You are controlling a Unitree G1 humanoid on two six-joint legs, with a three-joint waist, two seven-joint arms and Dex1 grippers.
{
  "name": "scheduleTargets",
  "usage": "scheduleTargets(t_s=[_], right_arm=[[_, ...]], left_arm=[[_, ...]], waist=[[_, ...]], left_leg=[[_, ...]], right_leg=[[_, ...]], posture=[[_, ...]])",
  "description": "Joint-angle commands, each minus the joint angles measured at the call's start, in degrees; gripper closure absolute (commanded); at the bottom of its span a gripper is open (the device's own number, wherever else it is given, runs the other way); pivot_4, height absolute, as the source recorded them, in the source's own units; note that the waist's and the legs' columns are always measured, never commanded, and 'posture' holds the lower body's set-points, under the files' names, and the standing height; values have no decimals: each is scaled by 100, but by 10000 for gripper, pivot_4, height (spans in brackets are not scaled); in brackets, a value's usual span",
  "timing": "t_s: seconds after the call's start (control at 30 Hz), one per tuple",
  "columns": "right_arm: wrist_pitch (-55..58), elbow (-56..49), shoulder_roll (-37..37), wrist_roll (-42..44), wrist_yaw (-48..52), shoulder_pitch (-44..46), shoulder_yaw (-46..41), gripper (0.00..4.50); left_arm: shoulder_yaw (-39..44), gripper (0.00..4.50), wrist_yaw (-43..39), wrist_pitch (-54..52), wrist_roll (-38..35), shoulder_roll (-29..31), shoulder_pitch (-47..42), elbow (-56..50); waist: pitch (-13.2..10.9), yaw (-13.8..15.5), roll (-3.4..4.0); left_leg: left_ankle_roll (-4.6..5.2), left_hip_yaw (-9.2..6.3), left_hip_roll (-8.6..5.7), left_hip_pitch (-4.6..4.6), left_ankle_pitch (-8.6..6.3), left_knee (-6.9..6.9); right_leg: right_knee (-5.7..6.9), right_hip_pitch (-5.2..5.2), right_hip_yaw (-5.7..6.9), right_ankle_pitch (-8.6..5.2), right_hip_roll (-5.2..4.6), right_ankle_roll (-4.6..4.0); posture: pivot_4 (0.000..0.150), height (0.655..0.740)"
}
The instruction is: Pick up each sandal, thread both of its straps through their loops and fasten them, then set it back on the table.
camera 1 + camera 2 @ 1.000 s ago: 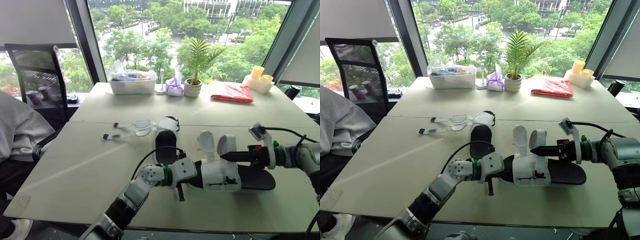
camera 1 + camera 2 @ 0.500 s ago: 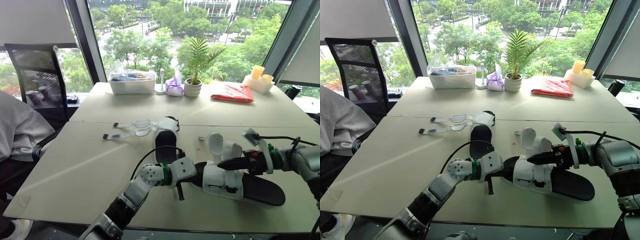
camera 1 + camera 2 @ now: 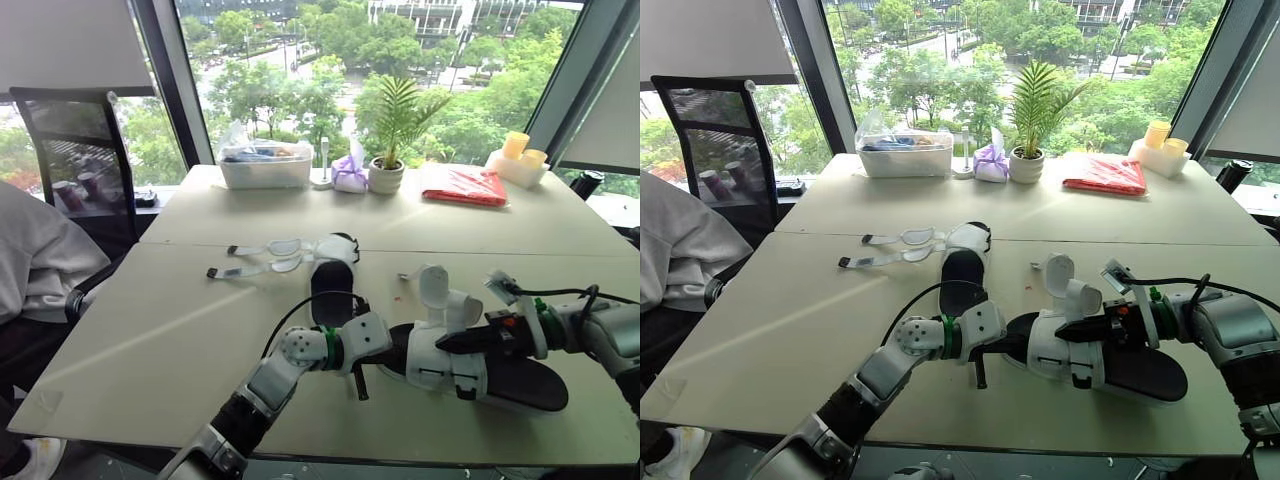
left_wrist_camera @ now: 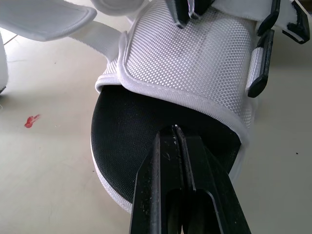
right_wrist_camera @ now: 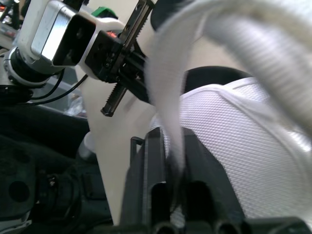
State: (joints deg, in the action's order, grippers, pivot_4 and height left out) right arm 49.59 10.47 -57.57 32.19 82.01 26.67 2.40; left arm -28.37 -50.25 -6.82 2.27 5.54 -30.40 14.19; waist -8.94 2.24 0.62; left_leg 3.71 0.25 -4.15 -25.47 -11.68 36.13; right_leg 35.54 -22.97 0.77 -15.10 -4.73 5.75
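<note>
The near sandal (image 3: 470,368), white mesh upper on a black sole, lies at the table's front right, toe pointing left. My left gripper (image 3: 385,352) is shut; its joined fingertips (image 4: 176,139) rest on the black insole at the toe, with nothing between them. My right gripper (image 3: 1072,329) comes in from the right and is starting to open around one of the white straps (image 5: 168,112) above the upper. The other strap (image 3: 433,283) stands up loose. The second sandal (image 3: 331,272) lies further back at mid-table, its two straps (image 3: 255,259) spread flat to the left.
At the far edge by the window stand a clear box (image 3: 265,166), a potted plant (image 3: 386,172), a red packet (image 3: 462,185) and yellow cups (image 3: 521,150). A black chair (image 3: 75,150) and a person's grey sleeve (image 3: 35,262) are at the left.
The right gripper has dropped lower and nearer with the strap, and the sandal's heel has swung toward the front edge. The left gripper has stayed at the toe.
</note>
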Motion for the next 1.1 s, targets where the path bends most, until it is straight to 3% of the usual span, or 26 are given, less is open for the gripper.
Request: scheduleTargets(t_s=[0.03,0.07,0.3,0.47,0.67,1.1], right_arm=[[-69,-59,-131,-30,-162,-63,-315,21373],[-98,-40,-241,-35,-283,-133,-560,16783],[225,-591,-934,251,-609,-1377,-2082,16783],[730,-1642,-811,478,-682,-3041,-3223,16783],[754,-2540,-167,603,-1214,-3887,-3253,16783],[513,-2444,333,668,-1810,-3593,-2688,16783]], left_arm=[[-111,45000,-296,-39,-95,-12,-10,154],[-143,45000,-457,-70,-161,-21,-56,203],[-206,45000,-884,-123,-262,-132,-260,509],[-208,45000,-929,44,-220,-262,-351,775],[-200,45000,-978,163,-217,-372,-425,970],[-178,45000,-946,266,-152,-465,-447,1102]], waist=[[0,1,0],[0,5,0],[2,43,3],[3,27,4],[2,13,-3],[7,21,-3]], left_leg=[[0,0,0,0,0,-1],[0,0,0,0,0,-2],[1,0,-3,-10,-1,-4],[1,0,-2,-1,-1,-4],[5,0,-2,8,-2,10],[7,0,-3,9,-1,14]], right_leg=[[0,-1,0,0,0,0],[0,-2,0,0,0,0],[-6,-5,0,1,-3,1],[-2,7,1,0,-2,3],[-9,25,0,-8,-2,-11],[-13,30,1,-6,-3,-8]], posture=[[1500,7388],[1500,7388],[1500,7388],[1500,7388],[1500,7388],[1500,7388]])
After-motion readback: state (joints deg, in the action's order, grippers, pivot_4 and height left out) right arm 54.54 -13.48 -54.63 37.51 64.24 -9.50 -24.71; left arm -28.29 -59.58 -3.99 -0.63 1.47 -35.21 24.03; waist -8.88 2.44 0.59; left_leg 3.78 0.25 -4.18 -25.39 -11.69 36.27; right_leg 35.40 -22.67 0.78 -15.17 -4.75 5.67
